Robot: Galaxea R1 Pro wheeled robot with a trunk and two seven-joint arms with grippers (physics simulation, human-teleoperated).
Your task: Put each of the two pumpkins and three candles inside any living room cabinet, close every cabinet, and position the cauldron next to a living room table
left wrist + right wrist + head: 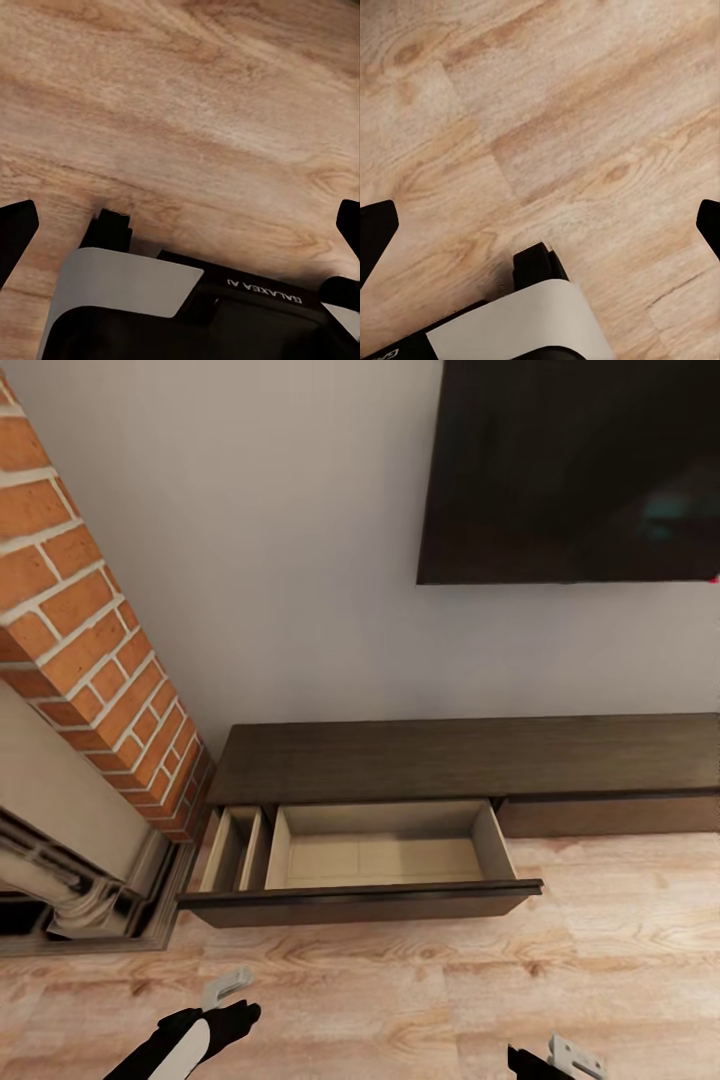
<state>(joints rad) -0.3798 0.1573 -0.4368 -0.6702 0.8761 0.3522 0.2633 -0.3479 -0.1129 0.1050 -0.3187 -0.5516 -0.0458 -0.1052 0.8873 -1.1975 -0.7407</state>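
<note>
Head view: the cabinet (470, 758) is seen lying lengthwise along the wall under the television (570, 465), its drawer (385, 860) pulled out toward the floor (620, 940). Left gripper (180, 225) and right gripper (540, 225) jaws are spread wide, nothing held.

Both my arms hang low in front of me. My left gripper (180, 225) points downward, its two dark fingers (15, 229) spread wide with nothing between them. My right gripper (540, 225) points down as well, fingers (376, 225) equally far apart and holding nothing.
</note>
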